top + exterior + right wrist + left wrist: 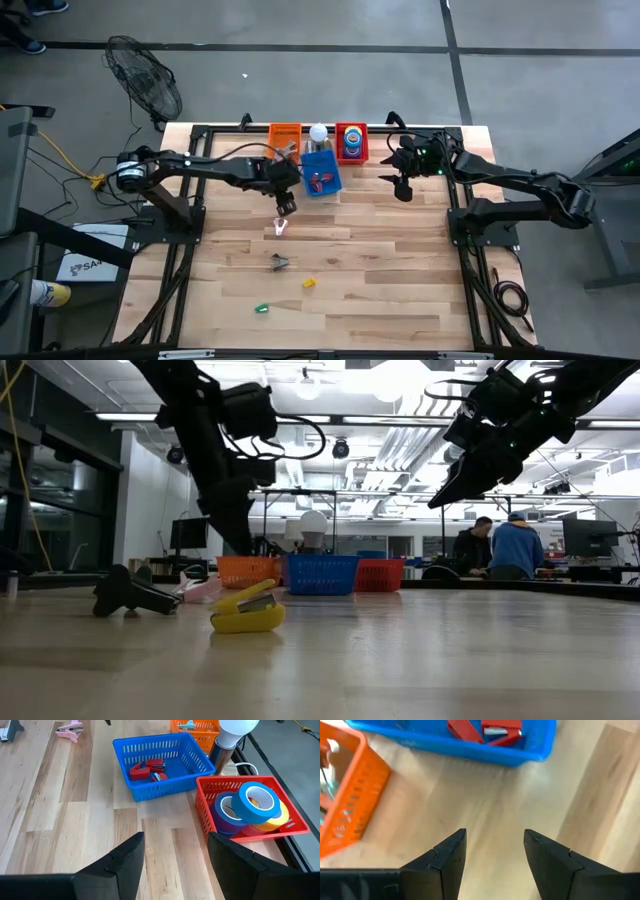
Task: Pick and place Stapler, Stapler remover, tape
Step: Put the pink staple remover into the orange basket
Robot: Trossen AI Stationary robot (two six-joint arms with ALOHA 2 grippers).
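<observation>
My left gripper [285, 207] [495, 835] hangs open over bare wood just in front of the blue basket [321, 176], which holds red staplers [146, 769]. Nothing is between its fingers. Blue, purple and yellow tape rolls [250, 807] lie stacked in the red basket [352, 142]. On the table lie a pink staple remover [281, 228], a dark one [279, 262], a small yellow stapler [248, 610] and a green piece [262, 308]. My right gripper [402, 190] [175, 837] waits open, raised at the right of the baskets.
An orange basket [285, 135] stands left of the blue one, with a white bulb-topped object [318, 132] between the baskets at the far edge. Black frame rails [190, 250] run along both sides. Bare wood lies toward the near edge. People sit in the room behind [505, 550].
</observation>
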